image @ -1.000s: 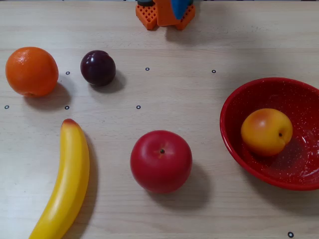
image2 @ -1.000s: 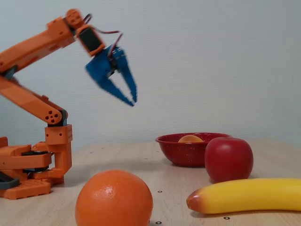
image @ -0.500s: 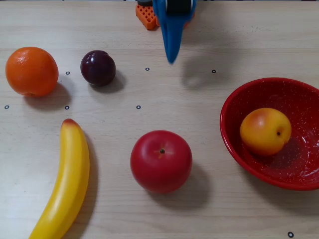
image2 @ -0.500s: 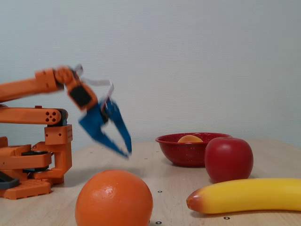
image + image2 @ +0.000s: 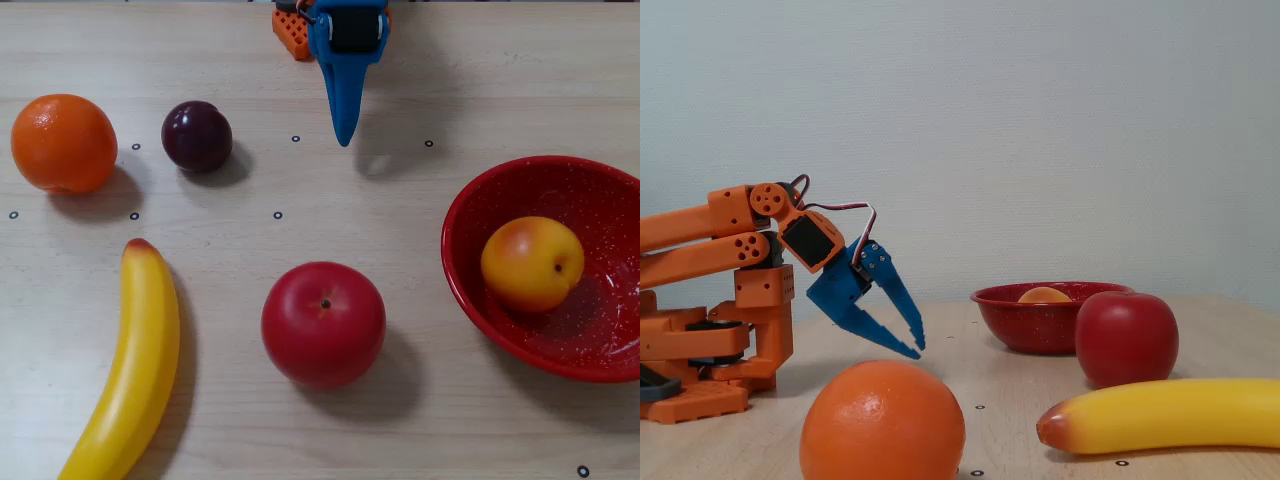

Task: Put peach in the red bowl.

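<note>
Nearest you, the orange [image 5: 883,421]; your peach [image 5: 532,263] sits in the red bowl [image 5: 480,190]; tool [image 5: 918,347] empty, jaws narrow.

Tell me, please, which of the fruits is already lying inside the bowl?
The peach, yellow-orange with a reddish blush, lies in the red bowl; the other fruits rest on the bare table.

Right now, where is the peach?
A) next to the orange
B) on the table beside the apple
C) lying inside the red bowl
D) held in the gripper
C: in a fixed view the peach lies inside the red bowl, while the gripper hangs empty over the table, well apart from it.
</note>
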You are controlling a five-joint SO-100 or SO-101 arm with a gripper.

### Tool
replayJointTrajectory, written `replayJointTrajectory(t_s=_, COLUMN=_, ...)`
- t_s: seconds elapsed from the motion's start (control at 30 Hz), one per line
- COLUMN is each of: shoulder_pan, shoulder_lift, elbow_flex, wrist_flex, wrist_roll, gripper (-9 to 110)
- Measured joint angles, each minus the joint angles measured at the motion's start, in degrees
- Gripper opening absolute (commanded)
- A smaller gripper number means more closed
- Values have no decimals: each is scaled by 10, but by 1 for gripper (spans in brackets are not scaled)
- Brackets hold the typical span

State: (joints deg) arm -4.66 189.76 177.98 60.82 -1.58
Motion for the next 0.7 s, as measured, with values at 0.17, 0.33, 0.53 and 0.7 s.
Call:
replayJointTrajectory(t_s=0.17, shoulder_pan=0, shoulder_lift=0, elbow_flex=0, wrist_flex=51, wrist_roll=0, gripper=0)
replayJointTrajectory(t_s=0.33, shoulder_pan=0, shoulder_lift=0, elbow_flex=0, wrist_flex=51, wrist_roll=0, gripper=0)
replayJointTrajectory(t_s=0.53, shoulder_pan=0, shoulder_lift=0, elbow_flex=0, wrist_flex=51, wrist_roll=16, gripper=0)
replayJointTrajectory(t_s=0.7, shoulder_pan=0, shoulder_lift=0, elbow_flex=0, wrist_flex=51, wrist_roll=16, gripper=0)
